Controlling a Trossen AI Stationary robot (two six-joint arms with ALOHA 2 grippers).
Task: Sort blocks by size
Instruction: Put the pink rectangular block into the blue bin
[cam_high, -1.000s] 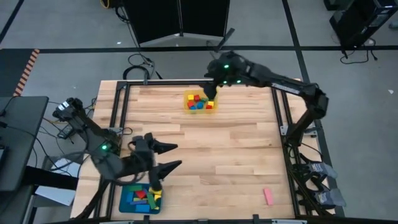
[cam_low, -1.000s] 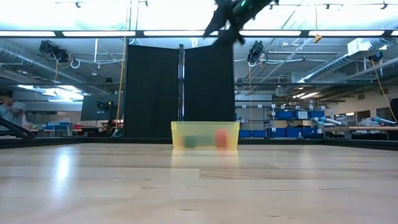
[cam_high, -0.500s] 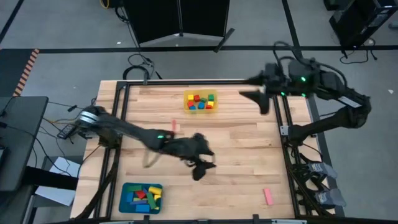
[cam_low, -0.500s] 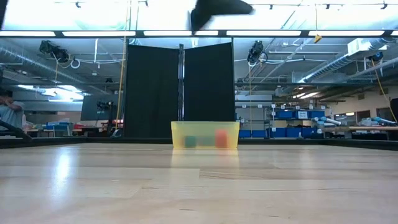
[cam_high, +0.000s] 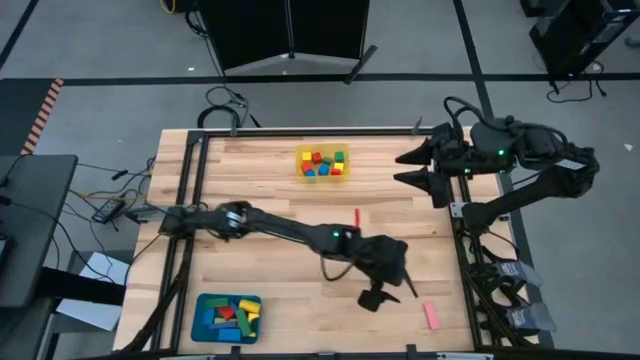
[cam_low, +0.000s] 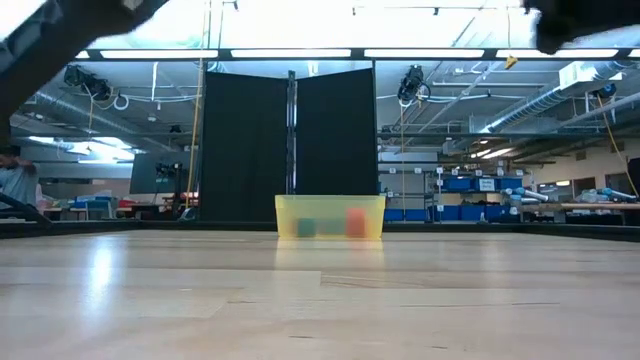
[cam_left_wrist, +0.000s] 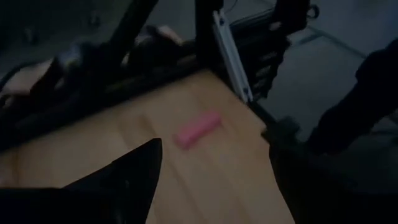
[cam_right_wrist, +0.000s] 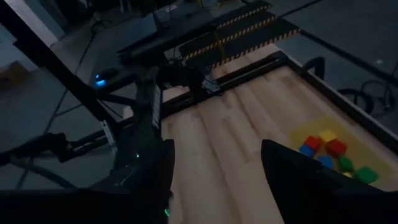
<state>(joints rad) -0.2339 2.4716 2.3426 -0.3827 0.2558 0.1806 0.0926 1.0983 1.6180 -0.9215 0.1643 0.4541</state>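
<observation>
A pink bar block (cam_high: 431, 316) lies flat on the table near its near right corner; it also shows in the left wrist view (cam_left_wrist: 197, 129). My left gripper (cam_high: 392, 296) is open and empty, just left of the pink block and above the table. My right gripper (cam_high: 402, 169) is open and empty above the table's far right edge. Several small cubes, red, yellow, green and blue, lie in the yellow tray (cam_high: 322, 163). Longer blocks lie in the teal tray (cam_high: 228, 317).
The yellow tray stands at the far middle of the table and also shows in the low view (cam_low: 330, 217) and in the right wrist view (cam_right_wrist: 333, 152). The teal tray stands at the near left corner. My left arm (cam_high: 290, 230) stretches across the wooden table (cam_high: 300, 290).
My left gripper has swung from over the teal tray at the near left across the table toward the right, ending beside the pink block, still open. My right gripper has gone from over the yellow tray toward the table's right edge.
</observation>
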